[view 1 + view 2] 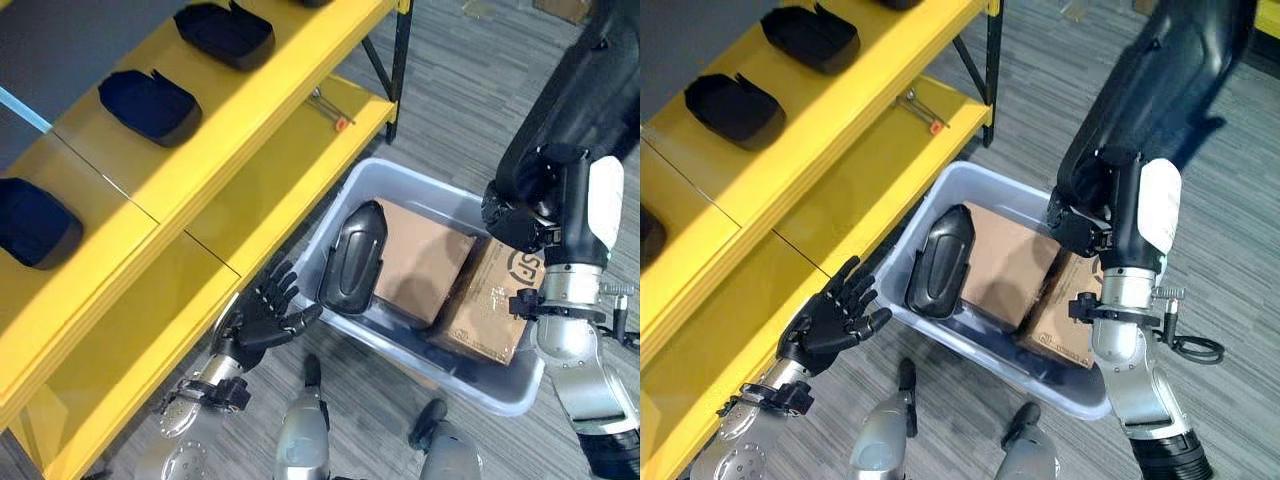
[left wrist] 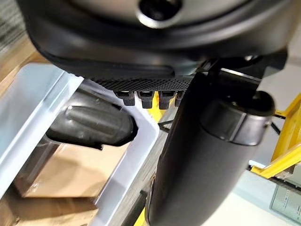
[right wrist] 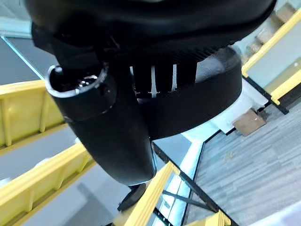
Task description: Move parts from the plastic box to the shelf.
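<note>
My right hand (image 1: 1095, 200) grips a large black moulded plastic part (image 1: 1170, 90); I should swing it level over the yellow metal shelf (image 1: 855, 165), left hand (image 1: 835, 320) spread wide.

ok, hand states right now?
Left hand: open, holding nothing, beside the plastic box.
Right hand: shut on a large black part.

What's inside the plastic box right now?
In the plastic box: one black part leaning at the shelf-side wall, and two cardboard boxes. Anything beneath them is hidden.
</note>
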Robot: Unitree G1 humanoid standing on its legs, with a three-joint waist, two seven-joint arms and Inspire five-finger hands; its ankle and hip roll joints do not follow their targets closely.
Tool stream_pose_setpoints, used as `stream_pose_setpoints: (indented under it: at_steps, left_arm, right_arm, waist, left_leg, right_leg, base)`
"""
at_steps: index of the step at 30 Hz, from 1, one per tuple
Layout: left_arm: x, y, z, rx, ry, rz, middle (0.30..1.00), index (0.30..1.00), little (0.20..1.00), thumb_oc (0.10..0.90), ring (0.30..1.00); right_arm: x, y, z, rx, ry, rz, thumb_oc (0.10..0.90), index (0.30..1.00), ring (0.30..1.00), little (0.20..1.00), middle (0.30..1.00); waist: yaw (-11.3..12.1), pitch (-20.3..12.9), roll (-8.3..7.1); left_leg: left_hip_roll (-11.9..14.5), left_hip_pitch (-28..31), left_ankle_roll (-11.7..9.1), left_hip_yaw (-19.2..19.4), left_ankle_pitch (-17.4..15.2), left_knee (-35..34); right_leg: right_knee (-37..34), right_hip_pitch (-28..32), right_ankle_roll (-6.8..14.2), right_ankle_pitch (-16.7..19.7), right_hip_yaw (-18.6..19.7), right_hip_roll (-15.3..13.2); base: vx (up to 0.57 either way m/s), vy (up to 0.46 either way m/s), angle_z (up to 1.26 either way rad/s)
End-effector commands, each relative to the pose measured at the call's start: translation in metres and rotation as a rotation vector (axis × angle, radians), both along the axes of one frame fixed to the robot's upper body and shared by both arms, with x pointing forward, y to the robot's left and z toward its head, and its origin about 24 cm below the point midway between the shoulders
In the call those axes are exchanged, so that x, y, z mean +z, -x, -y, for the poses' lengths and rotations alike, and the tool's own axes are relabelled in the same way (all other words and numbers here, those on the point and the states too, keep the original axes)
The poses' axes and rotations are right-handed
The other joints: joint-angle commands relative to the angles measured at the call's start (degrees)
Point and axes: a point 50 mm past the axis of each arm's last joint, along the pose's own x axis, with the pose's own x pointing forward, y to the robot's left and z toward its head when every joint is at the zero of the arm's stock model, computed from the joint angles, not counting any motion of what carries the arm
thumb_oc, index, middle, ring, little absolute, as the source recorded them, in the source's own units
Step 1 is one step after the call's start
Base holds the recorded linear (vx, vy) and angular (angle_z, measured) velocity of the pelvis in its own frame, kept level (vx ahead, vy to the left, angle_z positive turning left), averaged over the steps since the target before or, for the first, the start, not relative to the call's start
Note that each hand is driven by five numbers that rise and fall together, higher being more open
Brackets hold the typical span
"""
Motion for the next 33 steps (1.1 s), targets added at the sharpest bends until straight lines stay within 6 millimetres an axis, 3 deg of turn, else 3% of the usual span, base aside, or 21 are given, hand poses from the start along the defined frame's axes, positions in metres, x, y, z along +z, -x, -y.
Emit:
stream_pose_setpoints:
  at_steps: [1, 14, 20, 24, 26, 28, 29, 30, 31, 33]
  left_arm:
    - [0.019, 0.013, -0.013, -0.011, -0.047, 0.113, 1.000, 1.000, 1.000, 0.900, 1.000]
    - [0.021, 0.007, -0.007, -0.119, -0.124, 0.122, 1.000, 1.000, 1.000, 0.900, 1.000]
    - [0.023, 0.002, -0.002, -0.184, -0.145, 0.130, 1.000, 1.000, 1.000, 0.900, 1.000]
    - [0.024, -0.001, 0.002, -0.200, -0.157, 0.141, 1.000, 1.000, 1.000, 0.900, 1.000]
    - [0.024, -0.003, 0.004, -0.193, -0.162, 0.132, 1.000, 1.000, 1.000, 0.900, 1.000]
    - [0.023, -0.005, 0.003, -0.193, -0.167, 0.125, 1.000, 1.000, 1.000, 0.900, 1.000]
    - [0.023, -0.006, 0.003, -0.193, -0.170, 0.121, 1.000, 1.000, 1.000, 0.900, 1.000]
    - [0.022, -0.004, 0.000, -0.203, -0.166, 0.108, 1.000, 1.000, 1.000, 0.900, 1.000]
    - [0.022, -0.002, -0.001, -0.225, -0.157, 0.103, 1.000, 1.000, 1.000, 0.900, 1.000]
    - [0.021, 0.000, 0.001, -0.232, -0.136, 0.098, 1.000, 1.000, 1.000, 0.900, 1.000]
  right_arm:
    - [0.033, 0.016, -0.008, 0.086, 0.070, 0.243, 0.400, 0.300, 0.300, 0.300, 0.300]
    - [0.034, 0.022, -0.020, 0.178, 0.097, 0.245, 0.400, 0.300, 0.300, 0.300, 0.300]
    - [0.028, 0.019, -0.018, 0.148, 0.080, 0.231, 0.400, 0.300, 0.300, 0.300, 0.300]
    - [0.027, 0.017, -0.023, 0.155, 0.086, 0.242, 0.400, 0.300, 0.300, 0.300, 0.300]
    - [0.026, 0.016, -0.028, 0.169, 0.100, 0.249, 0.400, 0.300, 0.300, 0.300, 0.300]
    - [0.025, 0.017, -0.032, 0.193, 0.108, 0.257, 0.400, 0.300, 0.300, 0.300, 0.300]
    - [0.025, 0.019, -0.035, 0.207, 0.114, 0.264, 0.400, 0.300, 0.300, 0.300, 0.300]
    - [0.024, 0.023, -0.035, 0.230, 0.131, 0.265, 0.400, 0.300, 0.300, 0.300, 0.300]
    - [0.022, 0.025, -0.034, 0.226, 0.141, 0.255, 0.400, 0.300, 0.300, 0.300, 0.300]
    - [0.019, 0.027, -0.034, 0.239, 0.154, 0.247, 0.400, 0.300, 0.300, 0.300, 0.300]
  waist:
    - [1.24, -11.59, -3.39]
    - [2.41, -13.45, -4.71]
    - [2.76, -13.84, -5.26]
    - [2.92, -14.05, -5.40]
    - [2.40, -13.95, -5.22]
    - [1.26, -14.17, -5.38]
    - [0.20, -14.48, -5.56]
    - [-1.85, -15.60, -6.05]
    - [-3.10, -16.53, -6.16]
    - [-4.06, -17.17, -6.34]
  left_leg:
    - [1.51, 1.80, 0.88, 1.74, -2.55, -1.02]
    - [-1.82, 3.80, 3.03, 3.06, -3.77, -3.40]
    - [-4.69, 4.06, 5.09, 4.57, -5.14, -4.72]
    - [-5.94, 5.75, 5.36, 6.26, -6.33, -6.71]
    - [-6.51, 6.21, 6.25, 7.53, -6.46, -7.04]
    - [-6.97, 6.67, 6.91, 7.27, -7.23, -6.89]
    - [-7.29, 6.66, 7.36, 6.60, -7.76, -6.67]
    - [-8.47, 6.97, 8.07, 4.27, -8.12, -7.02]
    - [-9.44, 7.01, 8.14, 1.42, -7.82, -7.79]
    - [-10.48, 7.23, 7.78, -1.04, -7.56, -8.19]
  right_leg:
    - [-3.83, 4.51, 0.71, -2.44, -0.16, 2.64]
    - [-7.77, 9.33, 2.91, 0.01, -0.96, -0.68]
    - [-9.07, 9.46, 4.35, 4.54, -1.07, -3.63]
    - [-10.02, 8.91, 5.73, 7.71, -2.79, -4.46]
    - [-9.40, 7.67, 5.10, 8.04, -2.88, -3.39]
    - [-8.29, 6.28, 4.53, 6.83, -0.44, -0.91]
    - [-7.39, 5.37, 3.95, 4.81, 2.08, 1.91]
    - [-7.23, 5.33, 2.28, 1.55, 8.00, 7.51]
    - [-7.86, 5.01, 0.77, 0.70, 12.26, 11.34]
    - [-9.21, 5.19, -0.84, -0.34, 15.27, 15.60]
  base:
    - [0.05, 0.113, 0.18]
    - [0.03, 0.143, 0.07]
    - [-0.05, 0.145, 0.06]
    - [-0.05, 0.103, 0.01]
    - [-0.10, 0.059, -0.09]
    - [-0.07, -0.028, -0.07]
    - [-0.11, -0.087, 0.09]
    - [-0.10, -0.111, 0.37]
    - [-0.05, -0.098, 0.73]
    - [-0.01, -0.058, 1.16]
